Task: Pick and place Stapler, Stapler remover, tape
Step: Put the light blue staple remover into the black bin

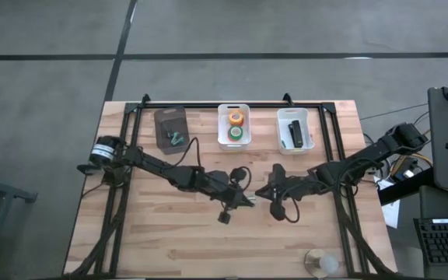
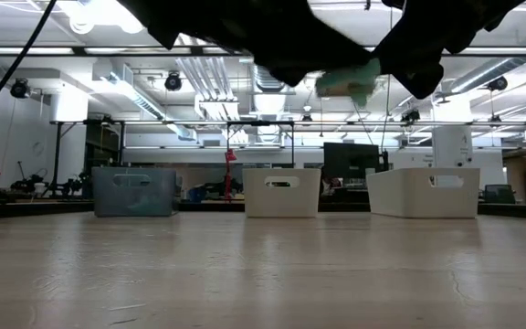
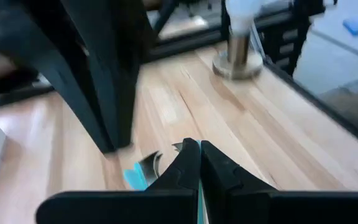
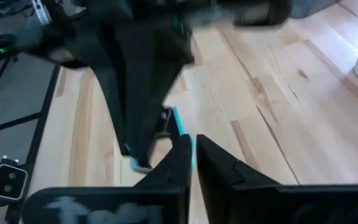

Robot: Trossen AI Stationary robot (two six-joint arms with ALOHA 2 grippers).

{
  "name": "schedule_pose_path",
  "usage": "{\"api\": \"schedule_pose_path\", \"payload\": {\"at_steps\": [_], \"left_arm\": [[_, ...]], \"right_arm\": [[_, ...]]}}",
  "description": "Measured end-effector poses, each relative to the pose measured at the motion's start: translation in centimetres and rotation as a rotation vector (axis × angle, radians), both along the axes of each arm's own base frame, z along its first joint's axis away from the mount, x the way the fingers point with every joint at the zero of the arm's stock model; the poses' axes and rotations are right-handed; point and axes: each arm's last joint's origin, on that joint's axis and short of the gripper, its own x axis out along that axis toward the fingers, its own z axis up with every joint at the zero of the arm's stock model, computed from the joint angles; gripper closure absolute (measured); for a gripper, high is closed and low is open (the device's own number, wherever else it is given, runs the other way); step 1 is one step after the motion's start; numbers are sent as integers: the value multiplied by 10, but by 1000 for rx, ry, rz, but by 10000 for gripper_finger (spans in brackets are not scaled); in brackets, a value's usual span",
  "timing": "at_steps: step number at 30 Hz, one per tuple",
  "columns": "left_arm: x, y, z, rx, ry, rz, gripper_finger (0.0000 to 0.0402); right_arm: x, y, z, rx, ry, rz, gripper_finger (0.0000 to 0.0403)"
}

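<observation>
The staple remover (image 3: 143,172), teal with silvery claws, hangs in the air over the table's middle where both grippers meet; in the low view it is a pale green blur (image 2: 345,82). My left gripper (image 1: 245,198) and my right gripper (image 1: 260,193) point at each other, both shut. Along the far edge stand a grey bin (image 1: 169,128) holding other removers, a white bin (image 1: 234,124) holding orange and green tape rolls, and a white bin (image 1: 294,129) holding the black stapler (image 1: 294,132). My left gripper (image 3: 199,163) comes level from the table's left and has a teal sliver of the remover (image 3: 199,194) between its fingers. The claws (image 3: 151,163) stick out to one side, clear of the table. My right gripper (image 4: 190,144) comes level from the table's right, pinching the remover's teal strip (image 4: 178,123), which runs out past its fingertips. The remover is clear of the table.
A black frame rail (image 1: 232,103) runs along the table's far edge and down both sides. A pale round-based object (image 1: 319,262) stands near the table's near right corner. Bare wood lies between the grippers and the bins.
</observation>
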Motion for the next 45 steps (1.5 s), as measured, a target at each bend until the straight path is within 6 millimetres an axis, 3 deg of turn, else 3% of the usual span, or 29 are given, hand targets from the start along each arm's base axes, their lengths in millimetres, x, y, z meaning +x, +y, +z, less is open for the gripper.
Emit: {"api": "schedule_pose_path", "payload": {"at_steps": [12, 20, 34, 40, 45], "left_arm": [[-1, 2, -4, 10, 38, 10, 400], [-4, 11, -8, 50, 106, 116, 398], [-22, 23, 8, -79, 159, 311, 399], [-45, 42, 18, -114, 126, 414, 399], [-71, 59, 25, -169, 104, 495, 398]], "right_arm": [[-2, -4, -1, -77, 6, -77, 259], [-8, -2, -11, -33, 63, -109, 226], [-39, 24, -40, -57, 90, -105, 266], [-49, 31, -47, -97, 86, -93, 303], [-51, 31, -50, -107, 91, -86, 360]]}}
